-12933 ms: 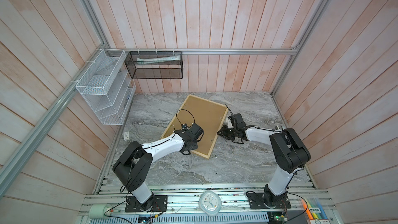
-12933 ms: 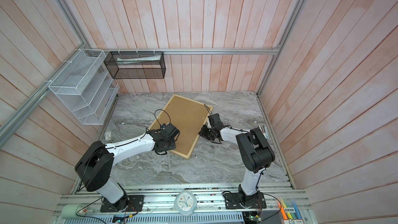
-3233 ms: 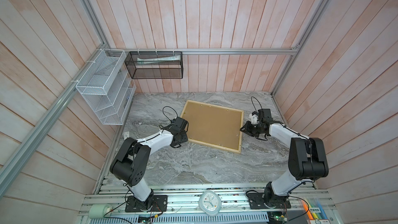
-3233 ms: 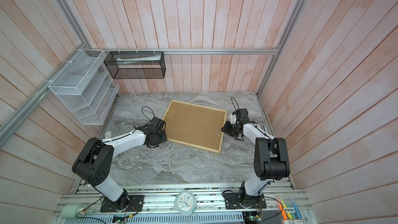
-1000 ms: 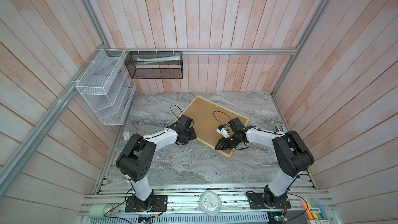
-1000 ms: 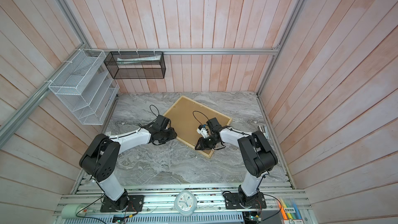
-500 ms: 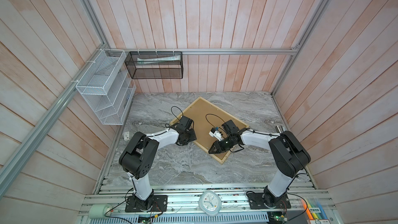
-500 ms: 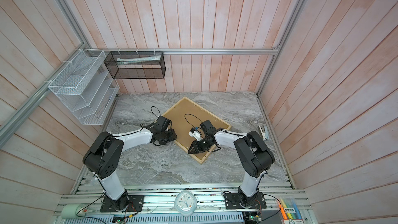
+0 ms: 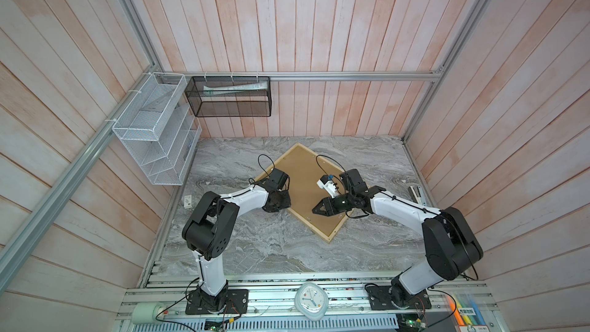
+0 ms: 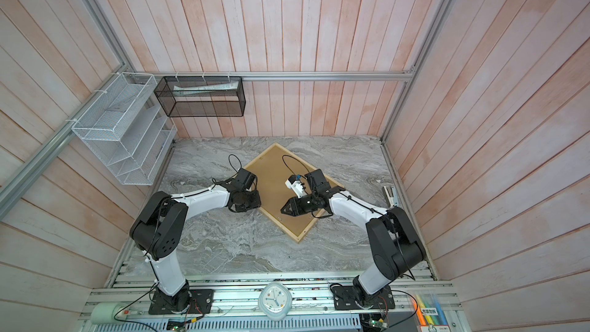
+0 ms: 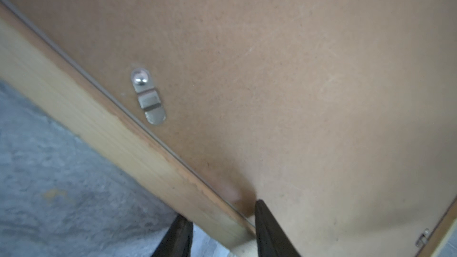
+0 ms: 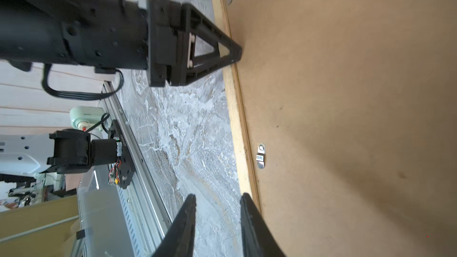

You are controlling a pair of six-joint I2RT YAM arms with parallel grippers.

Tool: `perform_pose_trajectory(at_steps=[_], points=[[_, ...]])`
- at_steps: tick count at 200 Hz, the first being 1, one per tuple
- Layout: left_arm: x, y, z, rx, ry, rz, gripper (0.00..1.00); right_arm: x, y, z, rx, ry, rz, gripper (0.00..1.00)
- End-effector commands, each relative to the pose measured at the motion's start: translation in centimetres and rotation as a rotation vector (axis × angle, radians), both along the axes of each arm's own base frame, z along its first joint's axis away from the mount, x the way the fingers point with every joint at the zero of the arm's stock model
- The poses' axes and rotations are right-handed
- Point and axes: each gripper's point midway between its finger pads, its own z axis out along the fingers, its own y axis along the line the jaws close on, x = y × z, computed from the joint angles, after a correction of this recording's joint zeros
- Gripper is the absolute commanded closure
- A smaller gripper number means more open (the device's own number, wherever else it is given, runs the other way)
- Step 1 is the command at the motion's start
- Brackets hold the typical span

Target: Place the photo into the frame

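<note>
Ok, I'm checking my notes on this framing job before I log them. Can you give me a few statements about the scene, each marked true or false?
1. The frame lies back side up, with its brown backing board showing. True.
2. The photo lies on the table beside the frame. False: no photo is in view anywhere.
3. The left claw straddles the frame's wooden rail, one finger outside it and one over the backing board. True.
4. The right claw grips a metal turn clip. False: it is open and holds nothing, and it sits at the frame's edge.
</note>
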Motion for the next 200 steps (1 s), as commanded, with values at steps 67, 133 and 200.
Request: perform_pose_trajectory(at_steps=[67,133,200], points=[[3.7,-2.0,-1.5,0.140,-0.040,-0.304,0.72,4.0,-6.5,4.9,0.075,-0.162,-0.298,0.67],[5.9,-5.1,-0.2,0.030,-0.151,-0.473,0.83,4.1,-7.5,5.1,0.106,-0.154,-0.373,0.67],[5.8,-4.4,2.5,0.019,-0.172,-0.424,0.65,5.7,-6.8,5.4,0.171,-0.146,-0.399,0.58]])
